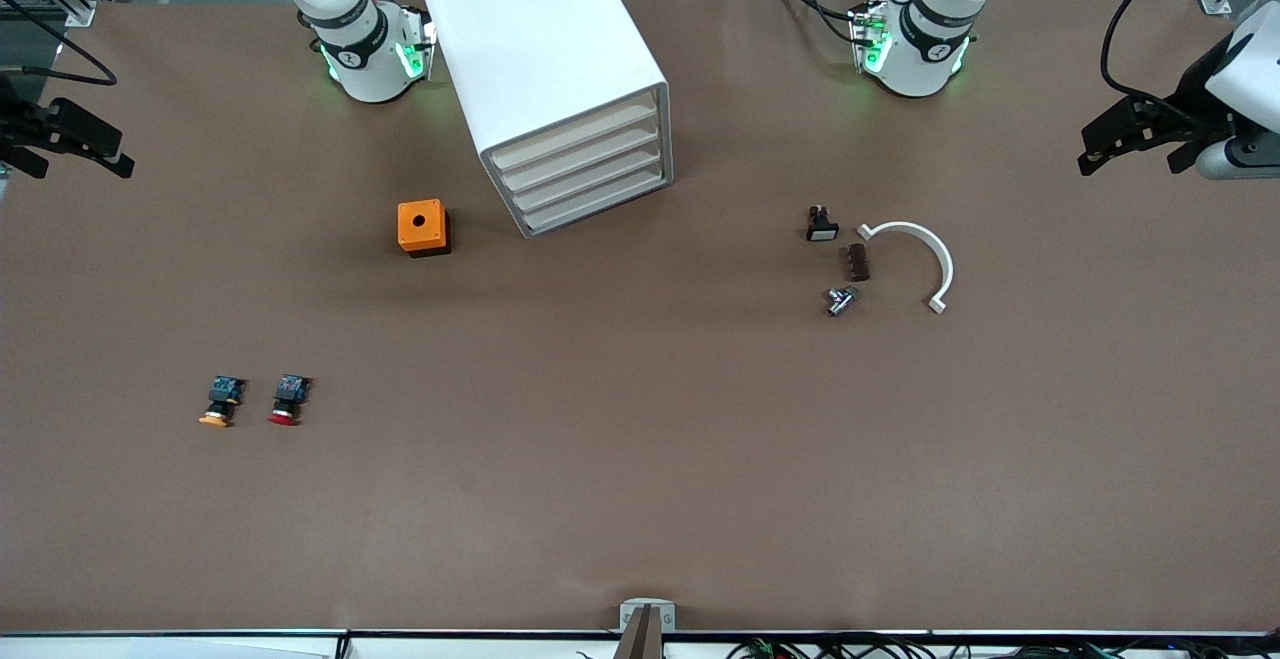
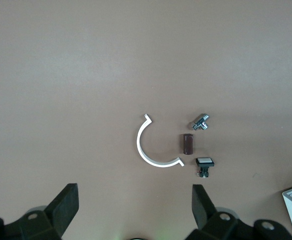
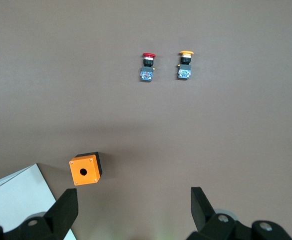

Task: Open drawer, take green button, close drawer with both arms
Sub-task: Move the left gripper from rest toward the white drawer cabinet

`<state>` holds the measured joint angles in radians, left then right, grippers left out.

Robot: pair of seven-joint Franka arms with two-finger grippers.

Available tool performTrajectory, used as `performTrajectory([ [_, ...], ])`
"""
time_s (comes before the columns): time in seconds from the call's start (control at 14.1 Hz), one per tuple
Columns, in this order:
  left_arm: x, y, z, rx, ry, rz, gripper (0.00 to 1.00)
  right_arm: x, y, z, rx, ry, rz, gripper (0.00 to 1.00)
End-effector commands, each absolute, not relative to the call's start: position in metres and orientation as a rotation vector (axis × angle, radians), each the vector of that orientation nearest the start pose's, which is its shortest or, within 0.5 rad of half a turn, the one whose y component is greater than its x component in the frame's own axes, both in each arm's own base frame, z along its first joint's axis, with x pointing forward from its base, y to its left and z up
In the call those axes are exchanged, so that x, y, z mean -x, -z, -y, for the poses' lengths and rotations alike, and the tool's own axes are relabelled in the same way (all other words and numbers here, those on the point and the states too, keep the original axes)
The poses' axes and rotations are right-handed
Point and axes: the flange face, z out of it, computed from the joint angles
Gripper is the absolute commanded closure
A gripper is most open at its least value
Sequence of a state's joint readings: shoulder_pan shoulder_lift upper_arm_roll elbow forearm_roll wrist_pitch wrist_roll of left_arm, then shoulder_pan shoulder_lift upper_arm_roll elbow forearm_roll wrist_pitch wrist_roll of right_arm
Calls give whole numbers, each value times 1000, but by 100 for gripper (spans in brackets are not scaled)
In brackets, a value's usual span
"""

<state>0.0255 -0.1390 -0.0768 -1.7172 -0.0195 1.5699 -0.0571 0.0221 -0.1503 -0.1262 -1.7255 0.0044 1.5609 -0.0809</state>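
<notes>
Waiting with fingers spread, the left gripper (image 1: 1095, 144) hangs over its end of the brown table (image 1: 640, 459), the right gripper (image 1: 100, 151) likewise; between them the big white cabinet's lowest cream drawer (image 1: 598, 207) is closed (green-capped button unseen)

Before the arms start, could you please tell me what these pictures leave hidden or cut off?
- Green button: in no view; all four drawers of the cabinet are shut, so the lowest drawer hides its contents.
- Right gripper, open: the front view's edge cuts off its arm.
- Left gripper, open: likewise partly cut off at the opposite edge.
- Small metal part: too small to identify.
</notes>
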Motion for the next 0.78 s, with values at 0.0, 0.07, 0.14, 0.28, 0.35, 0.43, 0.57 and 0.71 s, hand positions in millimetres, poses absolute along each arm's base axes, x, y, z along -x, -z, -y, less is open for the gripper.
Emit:
performTrajectory([
  [0.0, -510, -631, 28, 3131, -29, -8, 0, -493, -631, 60, 3126, -19, -47, 0],
  [0.07, -511, -632, 28, 3132, -29, -9, 0, -493, -631, 60, 3126, -21, -47, 0],
  [0.14, -511, -632, 29, 3132, -29, -9, 0, -493, -631, 60, 3126, -19, -45, 0],
  [0.28, -514, -628, 27, 3133, -38, -4, 0, -493, -631, 60, 3126, -19, -45, 0],
  [0.35, -519, -619, 27, 3134, -65, 3, 0, -493, -631, 60, 3126, -21, -45, 0],
  [0.43, -527, -607, 26, 3137, -101, 10, 0, -493, -631, 60, 3126, -21, -45, 0],
  [0.57, -540, -590, 27, 3135, -149, 22, 0, -494, -630, 60, 3126, -24, -45, 0],
  [0.71, -548, -573, 27, 3135, -197, 20, 0, -494, -630, 60, 3126, -24, -45, 0],
])
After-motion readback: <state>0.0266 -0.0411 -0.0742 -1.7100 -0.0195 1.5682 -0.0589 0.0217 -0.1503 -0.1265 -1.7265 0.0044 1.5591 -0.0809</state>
